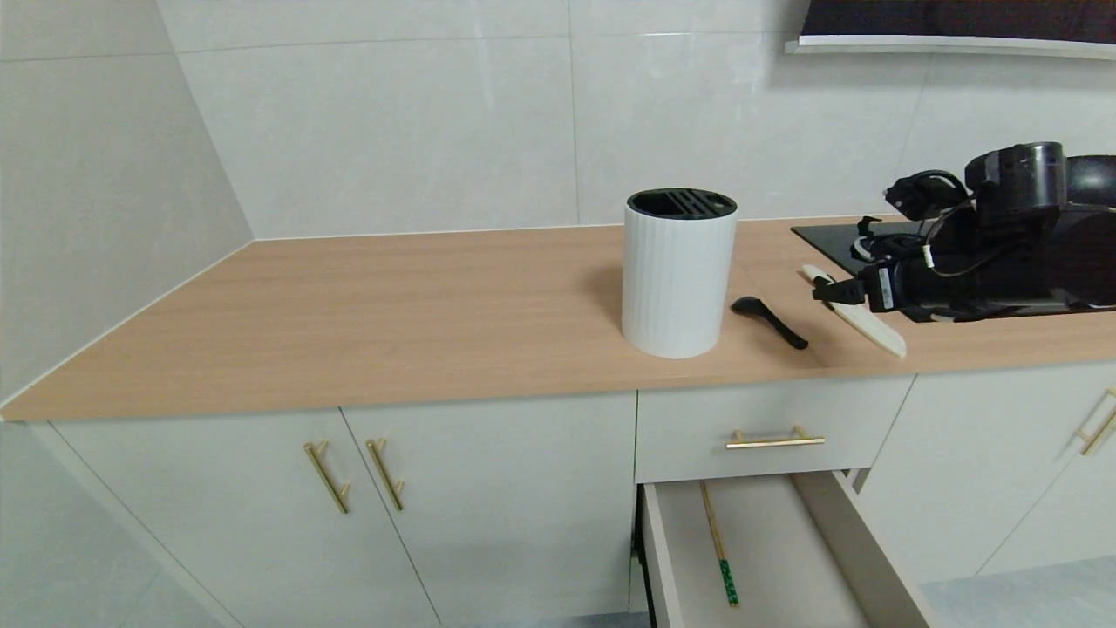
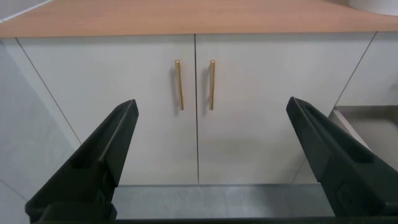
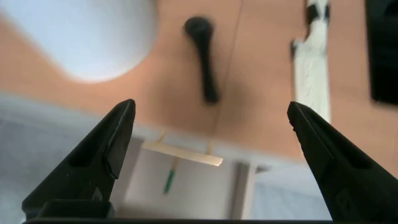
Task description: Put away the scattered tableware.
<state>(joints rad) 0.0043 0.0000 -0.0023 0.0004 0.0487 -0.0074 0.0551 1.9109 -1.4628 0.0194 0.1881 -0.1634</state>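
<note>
A black spoon (image 1: 768, 320) lies on the wooden counter (image 1: 392, 314) just right of a white ribbed holder (image 1: 677, 272) with a black slotted top. A cream knife (image 1: 859, 316) with a black-and-white handle lies further right, partly under my right arm. My right gripper (image 1: 837, 290) hovers over the knife, open; from its wrist camera the gripper (image 3: 211, 143) looks down on the spoon (image 3: 203, 59), the knife (image 3: 313, 59) and the holder (image 3: 84, 37). Chopsticks (image 1: 719, 545) lie in the open lower drawer (image 1: 767, 558). My left gripper (image 2: 211, 162) hangs open before the cabinet doors.
A black cooktop (image 1: 841, 240) sits at the counter's right end. The pulled-out drawer juts into the space below the counter, under a closed drawer with a gold handle (image 1: 774, 440). Two cabinet doors with gold handles (image 2: 194, 84) face the left gripper. The counter's left half is bare.
</note>
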